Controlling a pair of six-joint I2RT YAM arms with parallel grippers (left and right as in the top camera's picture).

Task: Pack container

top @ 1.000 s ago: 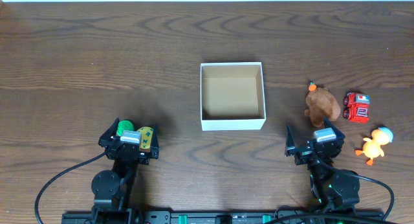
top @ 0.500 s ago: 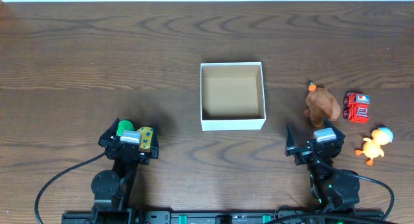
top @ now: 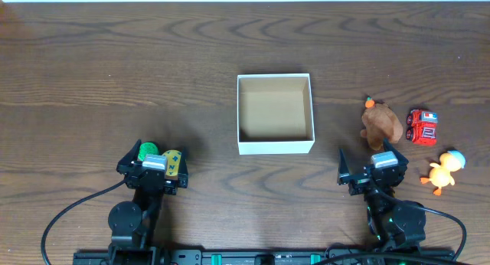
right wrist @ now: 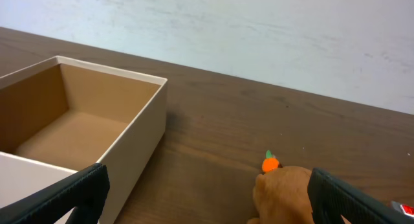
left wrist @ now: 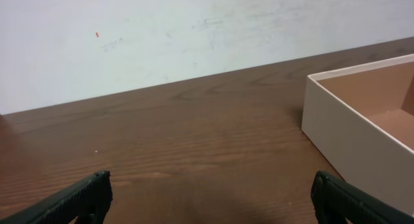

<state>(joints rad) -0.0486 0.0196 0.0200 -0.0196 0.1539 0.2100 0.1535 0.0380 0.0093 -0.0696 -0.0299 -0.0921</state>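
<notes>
The container (top: pixel 276 147) is a small square box with white walls and a tan inside, standing with nothing in it at the table's middle. It shows in the left wrist view (left wrist: pixel 343 130) and the right wrist view (right wrist: pixel 132 149). A brown plush toy (top: pixel 381 124) with an orange tip, a red toy car (top: pixel 422 126) and a yellow duck (top: pixel 444 171) lie to its right. My right gripper (top: pixel 370 167) is open and empty, just in front of the plush (right wrist: pixel 288 193). My left gripper (top: pixel 153 164) is open, with a green toy (top: pixel 147 149) and an olive-yellow toy (top: pixel 174 162) right beside it.
The green and olive-yellow toys do not show in the left wrist view, where only bare brown table lies between the fingers (left wrist: pixel 84 197). A pale wall runs along the table's far edge. Cables trail from both arm bases at the near edge.
</notes>
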